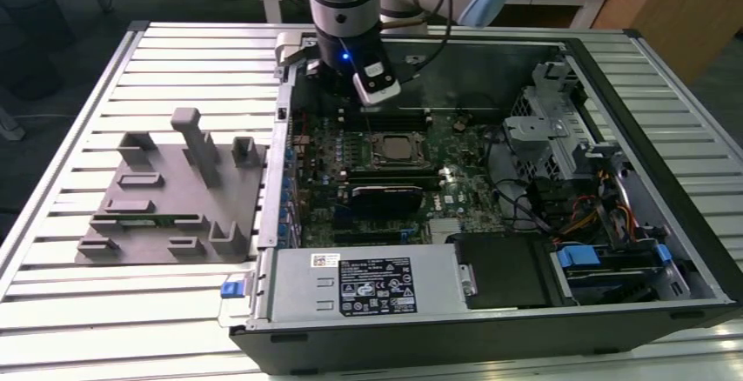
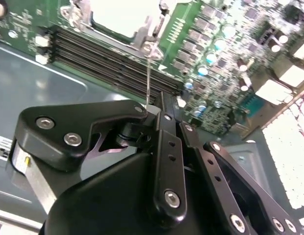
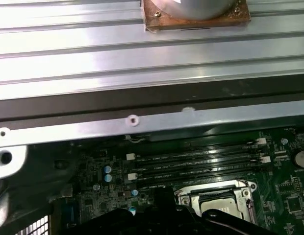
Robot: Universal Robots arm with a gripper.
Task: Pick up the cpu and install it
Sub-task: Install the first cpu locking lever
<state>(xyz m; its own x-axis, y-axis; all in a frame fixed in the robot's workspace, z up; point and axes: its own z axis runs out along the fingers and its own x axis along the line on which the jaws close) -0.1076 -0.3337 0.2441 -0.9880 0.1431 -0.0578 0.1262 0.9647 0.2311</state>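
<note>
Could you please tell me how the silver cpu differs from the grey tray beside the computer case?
The square silver-lidded cpu is far smaller than the grey moulded tray. The cpu sits socketed in the green motherboard inside the open black computer case; the tray rests outside it on the slatted metal table. The cpu is flat; the tray has upright posts. Both lie level.

A slatted metal table (image 1: 174, 59) carries two things in the exterior view. A grey tray (image 1: 174, 191) lies flat toward 9 o'clock. An open computer case (image 1: 465, 346) takes the middle and the 3 o'clock side, just beside the tray, its open side up.
</note>
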